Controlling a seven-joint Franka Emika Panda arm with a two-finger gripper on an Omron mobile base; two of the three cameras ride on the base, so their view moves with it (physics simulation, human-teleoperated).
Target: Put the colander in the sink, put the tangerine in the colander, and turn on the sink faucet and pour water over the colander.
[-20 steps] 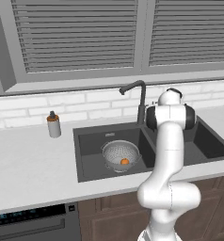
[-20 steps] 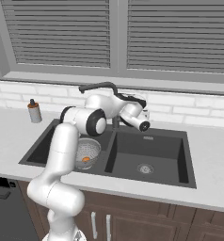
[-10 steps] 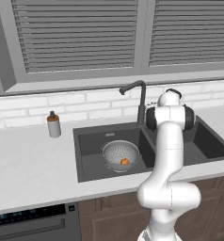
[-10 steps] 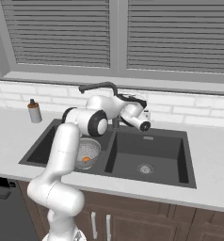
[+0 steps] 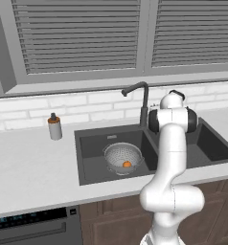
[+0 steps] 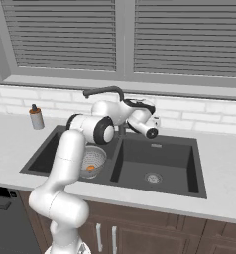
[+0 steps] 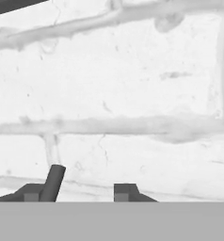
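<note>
Filling mid-frame, the dark double sink [image 5: 94, 143] holds the mesh colander [image 5: 122, 158] in its left basin, the tangerine [image 5: 127, 164] lying inside. Behind, the gooseneck faucet [image 5: 141, 98] rises. At the white brick wall [image 7: 123, 94], the gripper [image 7: 81, 190] stands parted, the faucet's lever [image 7: 53, 183] at its left fingertip.

A rendered home kitchen: dark 2-basin sink [image 6: 154, 149] mid-frame, brick backsplash [image 5: 87, 103], blinds [image 5: 77, 36] above (dishwasher [image 5: 34, 227] lower left)
</note>
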